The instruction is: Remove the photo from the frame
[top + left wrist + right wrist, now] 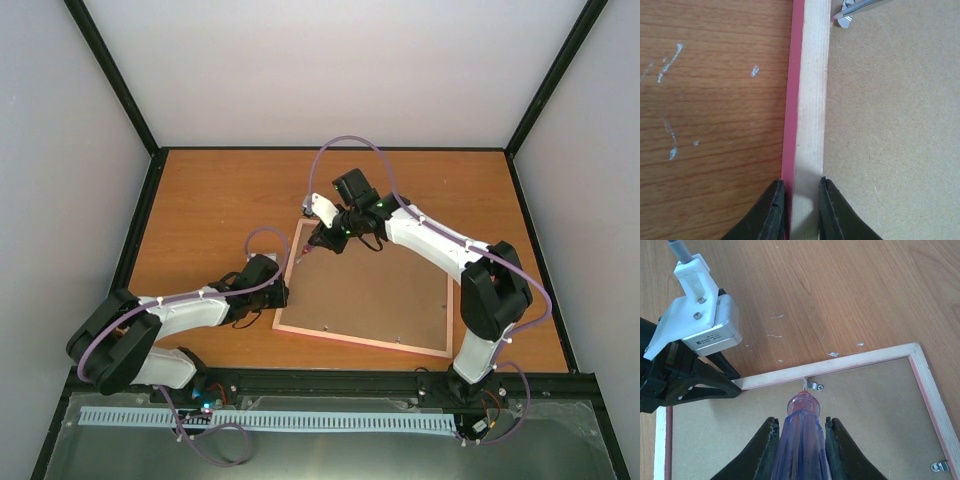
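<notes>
The screwdriver [802, 440] reaches me as a blurred handle cut off by the picture's bottom edge. Whether its tip touches the clip [814, 386] on the rail of the frame [855, 360], I cannot tell. Inside the frame, the backing board [870, 415] hides the photo from me.

You see the frame [360, 339] lying flat and face down on the wooden table [220, 200], near the middle. Its brown board [370, 290] faces up. The rim is pale wood with a pink edge. Small metal clips [940, 466] sit along the board's edge.
</notes>
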Robot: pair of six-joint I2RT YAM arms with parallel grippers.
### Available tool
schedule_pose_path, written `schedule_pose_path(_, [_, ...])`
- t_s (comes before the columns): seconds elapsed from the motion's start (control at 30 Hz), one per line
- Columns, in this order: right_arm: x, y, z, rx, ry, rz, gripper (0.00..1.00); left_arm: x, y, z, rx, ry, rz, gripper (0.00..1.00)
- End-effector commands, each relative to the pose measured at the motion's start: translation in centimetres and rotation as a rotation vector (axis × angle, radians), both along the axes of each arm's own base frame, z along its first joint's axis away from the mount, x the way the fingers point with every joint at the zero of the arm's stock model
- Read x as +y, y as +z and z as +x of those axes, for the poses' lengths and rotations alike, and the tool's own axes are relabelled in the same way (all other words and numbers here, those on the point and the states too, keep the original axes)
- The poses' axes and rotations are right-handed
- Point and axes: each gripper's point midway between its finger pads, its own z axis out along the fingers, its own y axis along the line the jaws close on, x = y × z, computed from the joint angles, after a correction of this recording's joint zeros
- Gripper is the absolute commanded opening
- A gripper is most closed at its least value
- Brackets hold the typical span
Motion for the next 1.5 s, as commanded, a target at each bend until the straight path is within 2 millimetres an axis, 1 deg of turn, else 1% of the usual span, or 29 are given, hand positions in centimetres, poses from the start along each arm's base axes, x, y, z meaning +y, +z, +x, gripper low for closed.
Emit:
schedule_pose_path(0.0, [-0.4,0.6,0.3,-0.030,-0.024,-0.038,0.03,0.6,-1.5,-1.0,0.055,0.007,0.031,0.02])
schedule_pose_path(0.17, [-1.6,1.2,0.4,-0.046,-0.067,-0.071,0.03,0.6,-1.4,-1.0,0.055,0.007,0.031,0.02])
schedule_pose_path(0.37, [-2.5,2.3,-0.8,-0.041,-0.066,-0.071,0.03,0.6,-1.5,-1.0,0.055,0.007,0.031,0.02])
schedule_pose_path(0.47, [-3.1,3.2,-1.0,-0.057,-0.078,-0.073,0.03,0.6,-1.5,-1.0,0.055,0.009,0.031,0.02])
schedule_pose_path(0.53, [-3.6,4.2,-1.4,-0.071,-0.083,-0.064,0.03,0.6,-1.5,-1.0,0.056,0.010,0.031,0.02])
schedule_pose_path(0.6, [-4.2,4.9,-2.1,-0.078,-0.076,-0.055,0.03,0.6,-1.5,-1.1,0.057,0.008,0.032,0.02])
schedule_pose_path(0.7, [-5.2,5.2,-3.8,-0.085,-0.038,-0.055,0.03,0.6,-1.5,-1.1,0.056,0.007,0.032,0.02])
schedule_pose_path(0.9, [-7.3,4.4,-8.0,-0.084,0.086,-0.080,0.03,0.6,-1.6,-1.1,0.055,0.007,0.031,0.02])
schedule_pose_path(1.03, [-8.3,3.6,-10.0,-0.055,0.126,-0.093,0.03,0.6,-1.5,-1.1,0.052,0.010,0.026,0.02])
schedule_pose_path(1.27, [-8.7,2.1,-12.7,0.044,0.206,-0.086,0.03,0.6,-1.6,-1.1,0.051,0.010,0.027,0.01])
schedule_pose_path(1.47, [-8.4,1.7,-13.9,0.103,0.250,-0.062,0.03,0.6,-1.5,-1.1,0.046,0.009,0.023,0.01])
